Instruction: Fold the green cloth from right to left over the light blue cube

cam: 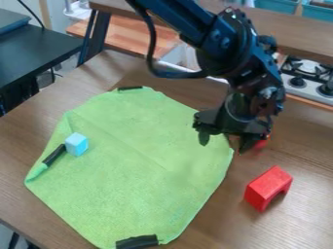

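Note:
The black gripper (224,141) hangs over the right edge of a green cloth (143,170), its two fingers apart with nothing seen between them. Just behind its right finger, part of a red object (261,144) shows; the rest is hidden. Nearer the camera on the right, a red arch-shaped block (267,186) lies on the bare wood, off the cloth. A light blue cube (77,144) rests near the cloth's left edge, beside a black strip (54,154).
The cloth is spread on a brown wooden table (299,223), with black strips at its back edge (130,88) and front edge (137,241). A toy stove (308,78) stands at the back right. A dark table (39,48) is at the upper left.

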`<state>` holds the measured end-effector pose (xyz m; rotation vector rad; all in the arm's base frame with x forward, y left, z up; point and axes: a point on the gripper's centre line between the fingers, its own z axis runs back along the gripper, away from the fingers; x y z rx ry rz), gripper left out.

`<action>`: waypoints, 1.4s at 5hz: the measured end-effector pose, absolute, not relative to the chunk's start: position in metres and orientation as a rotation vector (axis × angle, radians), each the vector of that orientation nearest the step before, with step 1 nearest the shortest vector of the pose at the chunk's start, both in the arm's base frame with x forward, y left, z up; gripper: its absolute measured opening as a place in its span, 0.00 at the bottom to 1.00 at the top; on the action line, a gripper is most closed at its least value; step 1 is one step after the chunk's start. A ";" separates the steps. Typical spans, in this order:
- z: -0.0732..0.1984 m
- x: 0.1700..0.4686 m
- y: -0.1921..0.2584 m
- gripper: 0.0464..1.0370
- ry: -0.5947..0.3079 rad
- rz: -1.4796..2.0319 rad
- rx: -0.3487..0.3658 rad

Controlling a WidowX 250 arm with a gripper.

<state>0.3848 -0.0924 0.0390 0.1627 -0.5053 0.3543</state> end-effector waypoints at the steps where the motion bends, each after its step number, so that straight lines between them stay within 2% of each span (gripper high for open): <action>1: 0.031 0.391 -0.094 0.96 -0.507 0.359 0.176; 6: 0.009 0.409 -0.095 0.95 -0.535 0.372 0.231; 7: 0.009 0.411 -0.094 0.84 -0.548 0.386 0.226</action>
